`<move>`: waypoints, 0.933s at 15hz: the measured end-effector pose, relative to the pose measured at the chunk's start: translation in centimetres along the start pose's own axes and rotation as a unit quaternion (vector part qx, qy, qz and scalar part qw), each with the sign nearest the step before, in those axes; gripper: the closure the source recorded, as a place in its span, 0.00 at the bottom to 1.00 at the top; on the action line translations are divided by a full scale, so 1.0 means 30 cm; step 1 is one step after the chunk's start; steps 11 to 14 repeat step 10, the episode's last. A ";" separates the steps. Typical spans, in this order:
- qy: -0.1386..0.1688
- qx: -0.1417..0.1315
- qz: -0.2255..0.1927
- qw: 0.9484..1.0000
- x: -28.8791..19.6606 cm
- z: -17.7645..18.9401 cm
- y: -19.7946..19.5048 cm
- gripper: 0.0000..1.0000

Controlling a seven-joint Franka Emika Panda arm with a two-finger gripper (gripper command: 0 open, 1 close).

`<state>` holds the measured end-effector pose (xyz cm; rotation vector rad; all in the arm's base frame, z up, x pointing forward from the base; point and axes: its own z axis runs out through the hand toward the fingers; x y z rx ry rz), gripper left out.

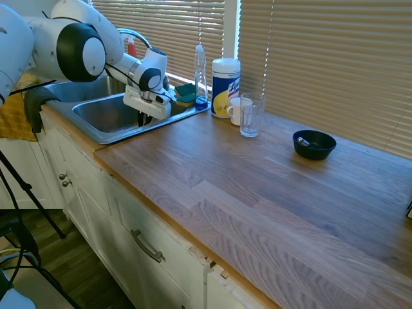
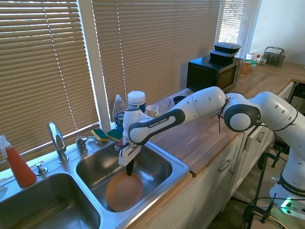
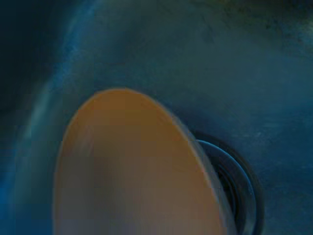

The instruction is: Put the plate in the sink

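My gripper [image 2: 129, 170]: closed on the upper rim of the plate [image 2: 125, 191].
Plate: tilted, down inside the near basin of the sink [image 2: 178, 167].
Drain [image 3: 234, 183]: just beside the plate.

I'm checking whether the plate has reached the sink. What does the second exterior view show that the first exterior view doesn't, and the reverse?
Only the second exterior view shows the plate, tilted down inside the right-hand basin of the sink, with the gripper at its top edge; it also shows the microwave. The first exterior view more clearly shows the dark bowl and the glass on the counter. Both share the sink, the faucet, the sponges and the wipes canister.
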<state>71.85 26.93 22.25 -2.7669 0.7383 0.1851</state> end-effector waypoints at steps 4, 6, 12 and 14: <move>0.008 0.010 0.001 1.000 0.003 -0.050 -0.026 0.00; 0.016 0.018 0.002 1.000 -0.002 -0.109 -0.042 0.00; 0.030 0.030 0.005 0.999 -0.037 -0.258 -0.050 0.00; 0.030 0.030 0.005 0.999 -0.037 -0.258 -0.050 0.00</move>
